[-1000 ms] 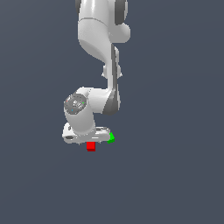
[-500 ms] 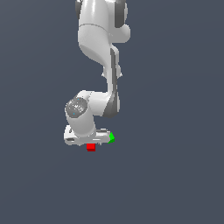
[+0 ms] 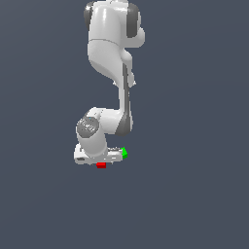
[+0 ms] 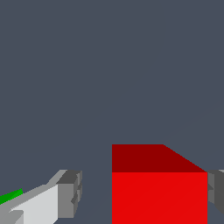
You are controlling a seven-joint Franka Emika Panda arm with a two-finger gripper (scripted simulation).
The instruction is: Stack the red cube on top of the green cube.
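The gripper (image 4: 142,194) is hanging low with its fingers spread, straddling the red cube (image 4: 159,192). One finger (image 4: 69,192) is standing apart from the cube with a clear gap; the other pad is just beside the cube's opposite face, touching or nearly so. That placement suits a squeeze before any lift. The green cube (image 3: 124,152) is sitting just beyond the hand on the exterior view's right, near enough for a short carry.

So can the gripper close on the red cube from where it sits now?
Probably yes: the red cube sits between the open fingers, touching or nearly touching one pad, a gap at the other, nothing between.
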